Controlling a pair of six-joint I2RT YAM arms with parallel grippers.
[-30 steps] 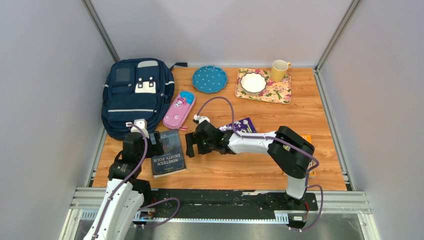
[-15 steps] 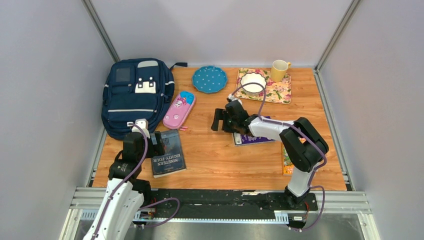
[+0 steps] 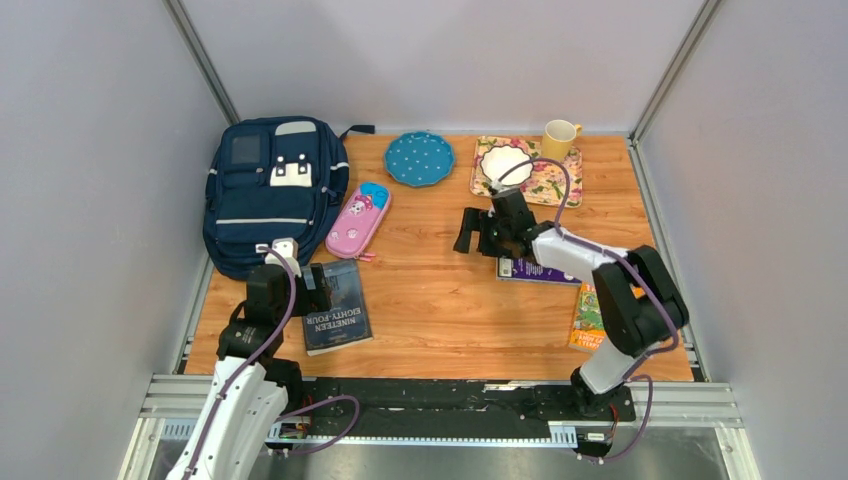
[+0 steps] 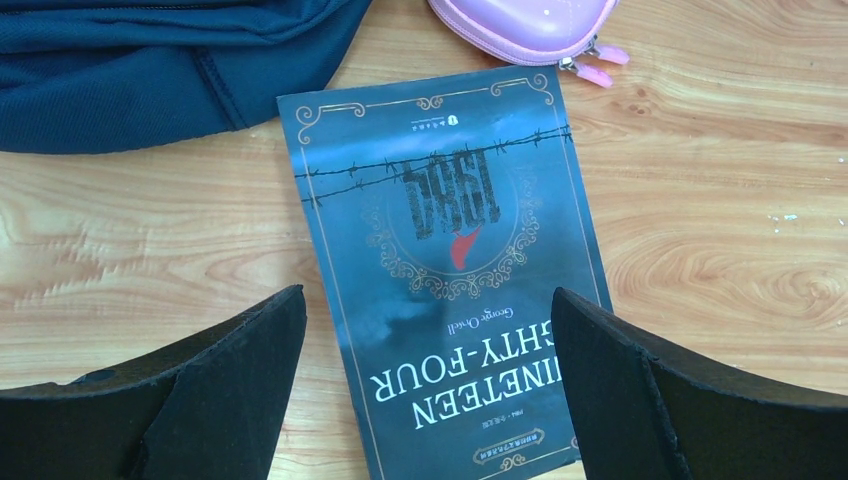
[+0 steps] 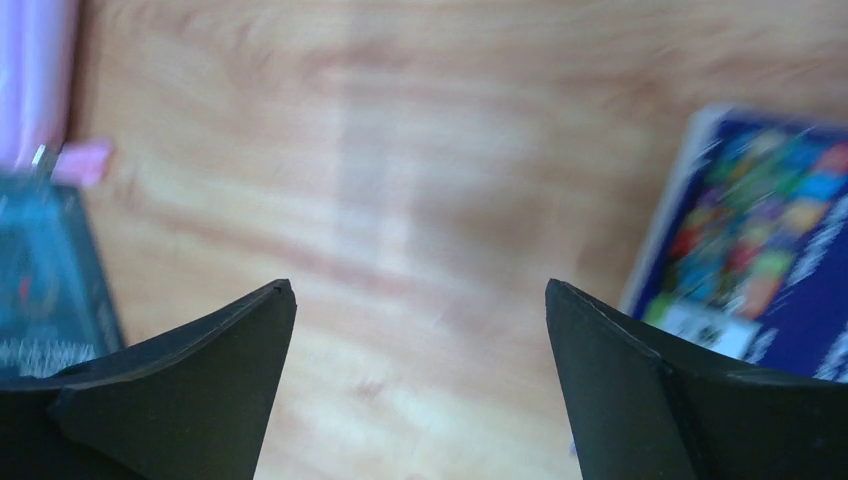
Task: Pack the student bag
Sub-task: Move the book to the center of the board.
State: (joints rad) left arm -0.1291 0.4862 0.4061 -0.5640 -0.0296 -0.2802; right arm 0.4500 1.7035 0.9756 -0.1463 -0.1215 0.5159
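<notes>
Both jaws wide apart; student bag [image 3: 272, 190] just beyond the left pair

right gripper [image 3: 476, 238] swung right, nearer tray [image 3: 557, 186]

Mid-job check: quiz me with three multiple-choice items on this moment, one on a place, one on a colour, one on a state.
1. What lies under the left claw?
A. the Nineteen Eighty-Four book
B. a pink pencil case
C. a blue plate

2. The mug is:
A. red
B. yellow
C. green

3. The right claw is:
A. shut on the mug
B. shut on a book
C. open and empty

Answers: 1 A, its cover shows between the fingers. 2 B, plainly yellow in the top view. 3 C, a wide gap with nothing held.
</notes>
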